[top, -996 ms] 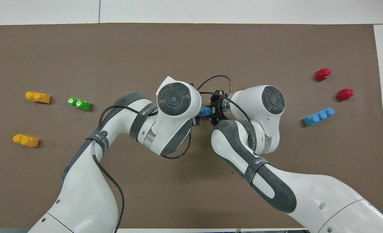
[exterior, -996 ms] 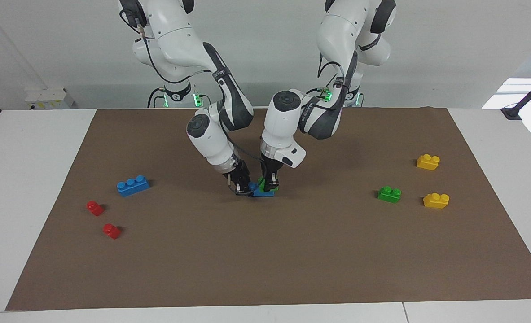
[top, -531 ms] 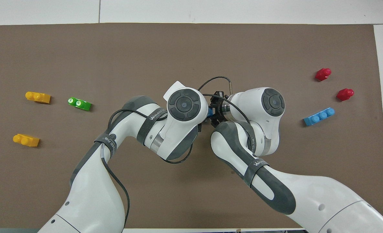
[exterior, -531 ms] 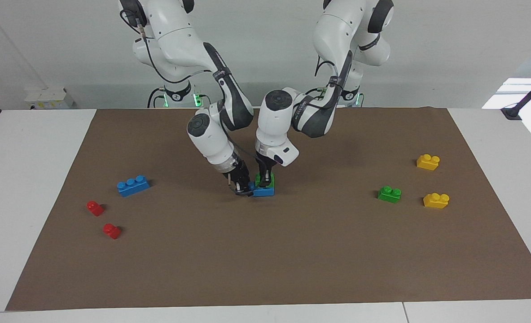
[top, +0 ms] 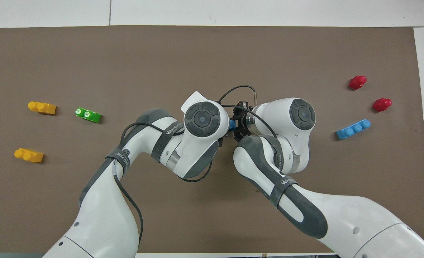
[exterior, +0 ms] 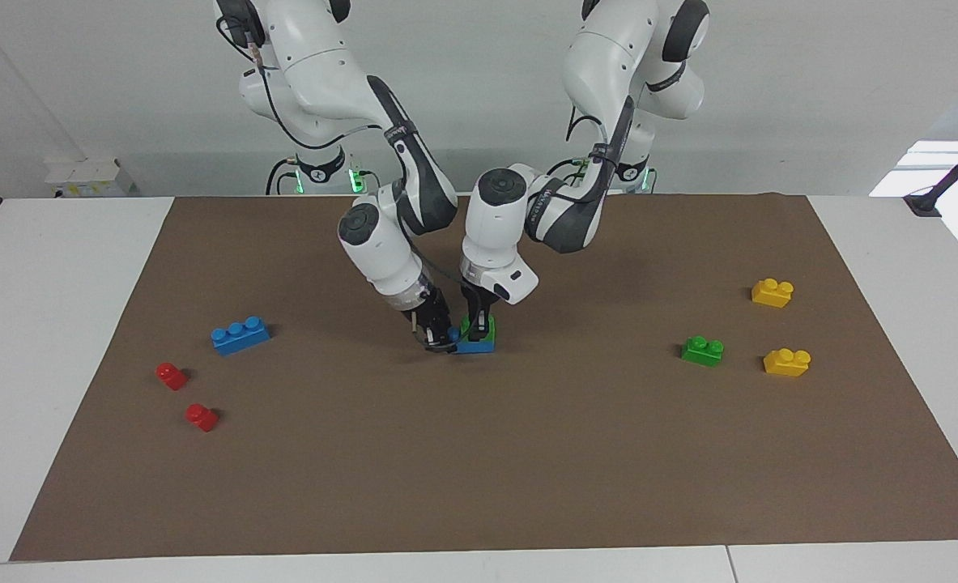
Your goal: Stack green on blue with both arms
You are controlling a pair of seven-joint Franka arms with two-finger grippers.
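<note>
A blue three-stud brick (exterior: 474, 346) lies mid-mat, with a green two-stud brick (exterior: 487, 328) on top of it. My left gripper (exterior: 479, 322) comes straight down and is shut on the green brick. My right gripper (exterior: 444, 338) reaches in at a slant and is shut on the end of the blue brick toward the right arm's end of the table. In the overhead view only a sliver of the blue brick (top: 231, 124) shows between the two wrists. The right gripper (top: 237, 122) shows there; the left gripper and the green brick are hidden under the left wrist.
A second blue brick (exterior: 240, 335) and two red bricks (exterior: 172, 376) (exterior: 202, 417) lie toward the right arm's end. A second green brick (exterior: 703, 350) and two yellow bricks (exterior: 772, 292) (exterior: 786, 362) lie toward the left arm's end, all on the brown mat (exterior: 527, 486).
My left gripper has shifted the green brick a little along the blue brick toward the right gripper and straightened up. The right gripper has hardly moved.
</note>
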